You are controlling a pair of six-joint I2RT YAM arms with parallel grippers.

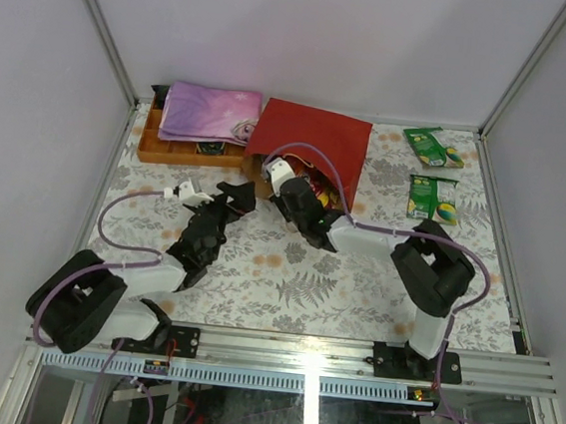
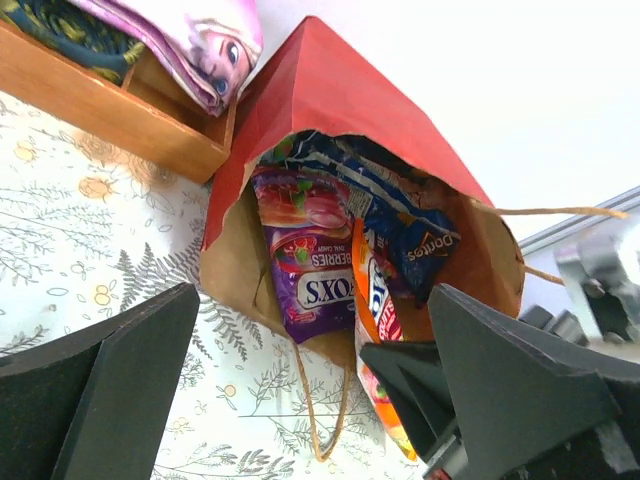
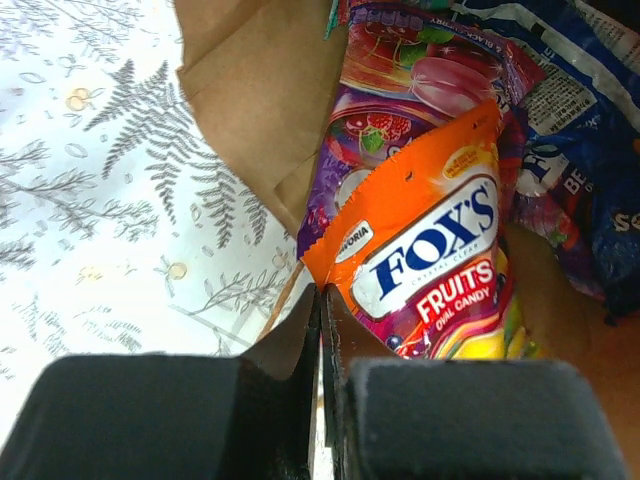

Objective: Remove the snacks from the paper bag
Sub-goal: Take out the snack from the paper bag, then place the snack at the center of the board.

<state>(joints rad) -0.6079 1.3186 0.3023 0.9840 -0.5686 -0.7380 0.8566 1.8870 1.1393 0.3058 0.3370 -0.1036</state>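
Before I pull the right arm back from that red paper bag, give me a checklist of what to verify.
1. Right end effector shut on orange Fox's Fruits candy packet: ok, the packet's edge sits in the closed jaws.
2. Left end effector open and off the red paper bag: ok.
3. Bag pinned against dragging: not ok, nothing holds it.
4. Orange packet free of the purple Fox's berries packet beneath it: cannot tell.
5. Bare floral tablecloth for set-down: ok.

Floral table (image 1: 276, 282): paper bag (image 1: 315, 135), box (image 1: 166, 153), packets (image 1: 433, 197)
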